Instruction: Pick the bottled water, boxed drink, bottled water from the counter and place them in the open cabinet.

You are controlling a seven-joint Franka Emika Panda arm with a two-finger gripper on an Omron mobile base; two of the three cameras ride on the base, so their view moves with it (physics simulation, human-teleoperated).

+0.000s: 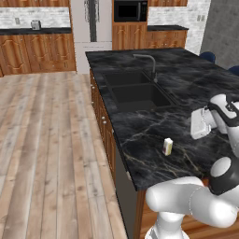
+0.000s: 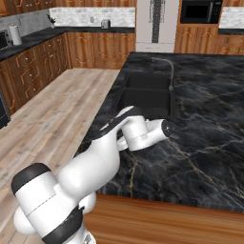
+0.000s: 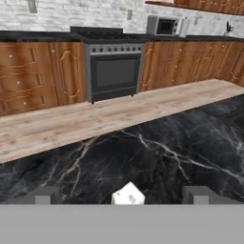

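The boxed drink stood upright on the black marble counter at lower centre of the left base view, near the front edge. In the hand view its white top showed at bottom centre, between the wide-open gripper fingertips, seemingly untouched, though the carton was mostly cut off.

Both base cams sit behind the arm, left and right, looking 12 o'clock down over bench, sharing sink. Hand cam low, close to bench, facing oven.
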